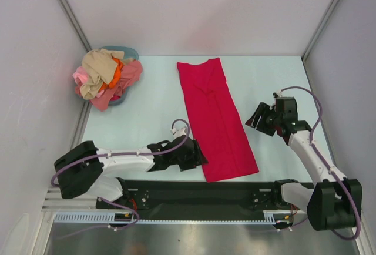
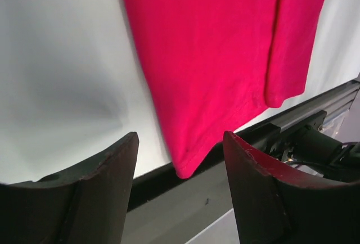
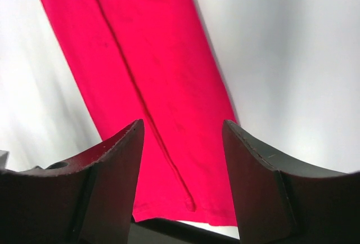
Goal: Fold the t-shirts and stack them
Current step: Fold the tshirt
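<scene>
Crimson-red cloth t-shirt (image 1: 216,120): lies flat on the table as 1 long narrow strip. It runs from the far middle slanting toward the near right. A lengthwise fold line shows along it in the right wrist view.
Near end of the strip: reaches the table's near edge. In the left wrist view 1 corner pokes just past that edge, over the black base rail (image 1: 194,191).
Pale mint tabletop (image 1: 147,108): carries the red strip at its centre and the heap at its far left corner.
Heap of other t-shirts: beige cloth shirt (image 1: 97,67) on top, pale pink shirt (image 1: 80,77) at the left, orange shirt (image 1: 116,73) showing in the middle, salmon-pink shirt (image 1: 130,71) at the right. All are crumpled and unfolded.
Small light-blue round tub (image 1: 121,50): sits under the heap, with only its rim showing.
Left gripper (image 1: 201,154): low, just beside the strip's left edge near its near end. Its 2 fingers are spread apart with nothing clamped. I cannot tell whether it touches the cloth.
Right gripper (image 1: 254,120): to the right of the strip, about halfway along it and apart from the cloth. Its 2 fingers are spread wide and hold nothing. Its camera looks down on the red strip.
</scene>
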`<state>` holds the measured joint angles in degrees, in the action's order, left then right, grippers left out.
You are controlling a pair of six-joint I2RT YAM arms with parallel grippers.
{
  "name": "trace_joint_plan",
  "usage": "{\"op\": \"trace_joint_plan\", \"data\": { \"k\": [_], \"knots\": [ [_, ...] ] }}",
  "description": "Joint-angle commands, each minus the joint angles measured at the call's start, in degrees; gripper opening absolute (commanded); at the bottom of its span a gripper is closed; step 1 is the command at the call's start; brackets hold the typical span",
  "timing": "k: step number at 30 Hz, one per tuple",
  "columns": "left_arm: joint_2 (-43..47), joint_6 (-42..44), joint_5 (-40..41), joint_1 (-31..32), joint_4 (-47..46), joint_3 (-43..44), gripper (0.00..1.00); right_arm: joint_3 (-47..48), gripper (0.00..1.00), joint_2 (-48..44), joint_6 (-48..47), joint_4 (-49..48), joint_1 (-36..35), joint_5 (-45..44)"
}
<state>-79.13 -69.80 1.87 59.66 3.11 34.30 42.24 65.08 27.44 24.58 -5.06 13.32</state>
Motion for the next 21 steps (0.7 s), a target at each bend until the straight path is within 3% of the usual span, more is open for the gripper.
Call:
{"op": "trace_joint_plan", "data": {
  "k": [1, 12, 15, 21],
  "knots": [
    [-0.2, -9.6, 4.6, 4.8, 0.5, -0.5, 0.67, -1.5, 0.63, -3.9, 0.2, 2.8, -0.2, -0.8],
    [-5.1, -16.3, 1.6, 9.5, -2.9, -2.7, 0.56, -4.8, 0.63, -9.0, 0.9, 4.2, -1.3, 0.7],
    [-5.5, -16.3, 1.4, 9.5, -6.6, -3.3, 0.42, -4.3, 0.63, -9.4, 0.9, 4.5, -2.1, 0.5],
    [-6.8, -15.5, 0.3, 9.4, -9.9, -2.9, 0.24, -4.4, 0.63, -9.8, 1.0, 5.2, -3.2, 0.1]
  ]
}}
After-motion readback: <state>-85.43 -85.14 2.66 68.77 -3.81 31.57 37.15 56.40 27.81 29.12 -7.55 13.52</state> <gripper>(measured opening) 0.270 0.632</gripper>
